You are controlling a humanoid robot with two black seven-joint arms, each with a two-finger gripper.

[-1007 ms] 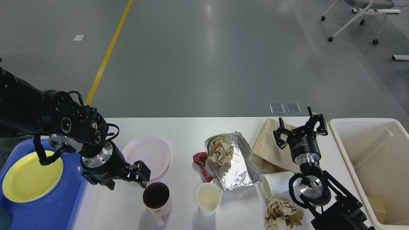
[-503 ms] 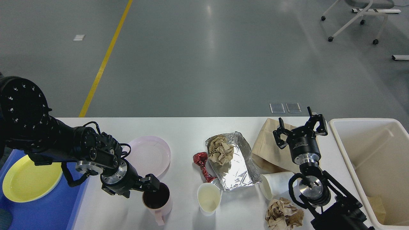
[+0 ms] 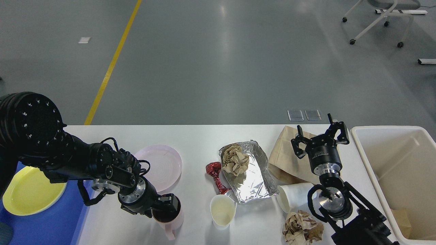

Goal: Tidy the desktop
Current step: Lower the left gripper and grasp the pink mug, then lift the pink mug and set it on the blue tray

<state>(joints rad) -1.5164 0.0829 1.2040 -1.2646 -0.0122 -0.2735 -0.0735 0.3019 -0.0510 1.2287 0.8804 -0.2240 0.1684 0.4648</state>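
Note:
The white desktop (image 3: 197, 136) carries litter and dishes. My left gripper (image 3: 169, 205) reaches down onto the rim of a pink mug (image 3: 170, 223) near the front edge; its fingers merge with the mug's dark inside, so their state is unclear. A pink plate (image 3: 162, 164) lies just behind it. A cream cup (image 3: 222, 211) stands to the right, by a red foil wrapper (image 3: 214, 173). A foil sheet (image 3: 253, 178) holds a crumpled brown paper (image 3: 235, 159). My right gripper (image 3: 321, 135) stands open above a brown paper bag (image 3: 284, 160).
A white paper cup (image 3: 293, 195) lies on its side and a crumpled paper ball (image 3: 301, 231) sits by my right arm. A cream bin (image 3: 412, 136) stands at the right. At the left, a blue tray (image 3: 51, 224) holds a yellow plate (image 3: 30, 190).
My left arm has swung down and right from above the tray; its gripper has dropped from beside the pink plate onto the pink mug's rim. The right arm has not moved.

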